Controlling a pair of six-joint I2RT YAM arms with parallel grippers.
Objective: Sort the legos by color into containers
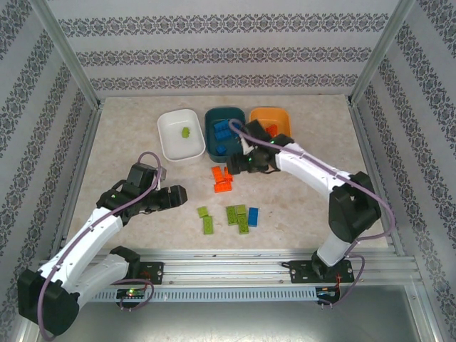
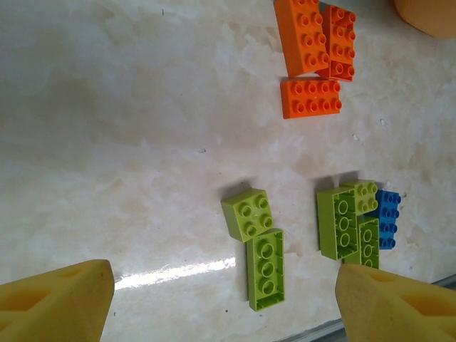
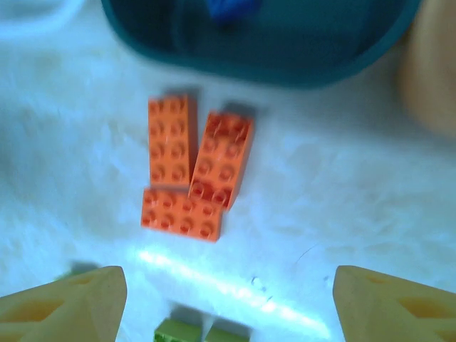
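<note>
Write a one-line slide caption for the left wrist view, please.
Open left gripper above lime green bricks, a blue brick and three orange bricks on the table.

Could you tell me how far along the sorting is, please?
Done: one lime green brick in the white plastic bowl, blue bricks in the dark teal bowl, orange bricks in the orange bowl. In hand: nothing; left end effector and right end effector are open. Left loose: three orange bricks, five green bricks, one blue brick.

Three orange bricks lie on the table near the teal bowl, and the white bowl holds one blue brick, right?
No: the white bowl holds one lime green brick, not blue, as the top external view shows. The three orange bricks lie near the teal bowl.
</note>
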